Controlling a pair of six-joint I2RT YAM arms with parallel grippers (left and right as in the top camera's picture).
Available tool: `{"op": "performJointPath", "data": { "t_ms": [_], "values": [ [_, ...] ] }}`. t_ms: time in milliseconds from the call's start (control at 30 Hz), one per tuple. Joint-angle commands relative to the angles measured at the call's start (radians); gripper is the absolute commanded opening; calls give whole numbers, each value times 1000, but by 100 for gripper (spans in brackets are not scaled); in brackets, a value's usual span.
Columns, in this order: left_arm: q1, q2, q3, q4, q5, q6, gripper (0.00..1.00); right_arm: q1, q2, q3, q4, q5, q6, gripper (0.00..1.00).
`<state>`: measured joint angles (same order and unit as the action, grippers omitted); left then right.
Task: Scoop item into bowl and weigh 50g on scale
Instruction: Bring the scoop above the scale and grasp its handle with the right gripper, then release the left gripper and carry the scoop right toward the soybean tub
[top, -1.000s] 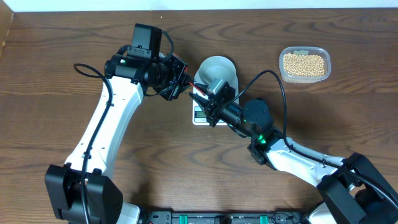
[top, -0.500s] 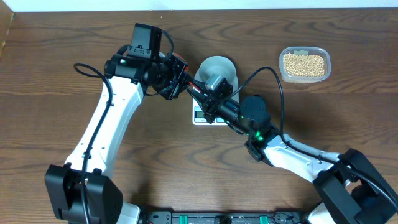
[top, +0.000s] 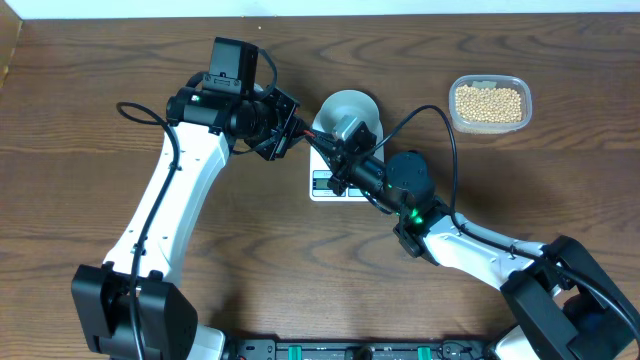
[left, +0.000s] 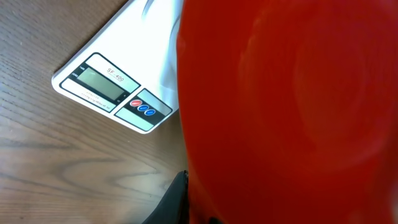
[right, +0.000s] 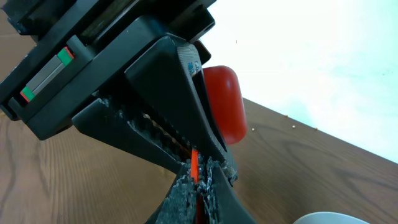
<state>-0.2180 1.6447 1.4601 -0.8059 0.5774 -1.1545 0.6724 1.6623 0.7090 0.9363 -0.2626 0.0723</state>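
A pale bowl (top: 350, 110) sits on the white scale (top: 322, 186), whose display (left: 102, 84) shows in the left wrist view. The tan beans lie in a clear tub (top: 489, 103) at the far right. My left gripper (top: 288, 128) is shut on a red scoop (left: 286, 112), just left of the bowl. That scoop fills most of the left wrist view. My right gripper (top: 320, 148) meets it from the right, and its fingers (right: 214, 186) are shut on the scoop's thin red handle (right: 194, 163). The scoop's rounded red cup (right: 224, 102) shows behind the left gripper's jaws.
The brown wooden table (top: 80, 120) runs around the scale. The two grippers meet over the scale's left edge. The rim of the bowl (right: 323, 219) shows at the lower right of the right wrist view.
My right gripper has moved only slightly and has shut on the scoop's handle. The left gripper has kept its hold and barely moved.
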Motion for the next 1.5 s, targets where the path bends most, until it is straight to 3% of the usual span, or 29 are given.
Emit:
{"op": "performJointPath", "data": {
  "t_ms": [0,100,233,267,533,900,1133,1467],
  "values": [
    [-5,4,29,4,26,10,7,8,10,24,3,-21,36,1],
    [-5,4,29,3,26,18,11,8,10,24,3,-34,37,1],
    [-5,4,29,3,26,52,88,7,10,24,3,-35,90,1],
    [-5,4,29,3,26,71,90,5,8,24,3,-35,106,1],
    [-5,-26,29,3,25,292,91,-67,-75,24,-125,-35,175,1],
    [-6,-200,29,-6,-113,574,91,-201,-437,24,-618,-32,86,1],
    [-11,-275,29,-68,-297,608,91,-297,-679,24,-909,-16,88,1],
    [-11,-264,29,-145,-309,621,91,-357,-891,23,-1160,50,114,1]
  ]
}}
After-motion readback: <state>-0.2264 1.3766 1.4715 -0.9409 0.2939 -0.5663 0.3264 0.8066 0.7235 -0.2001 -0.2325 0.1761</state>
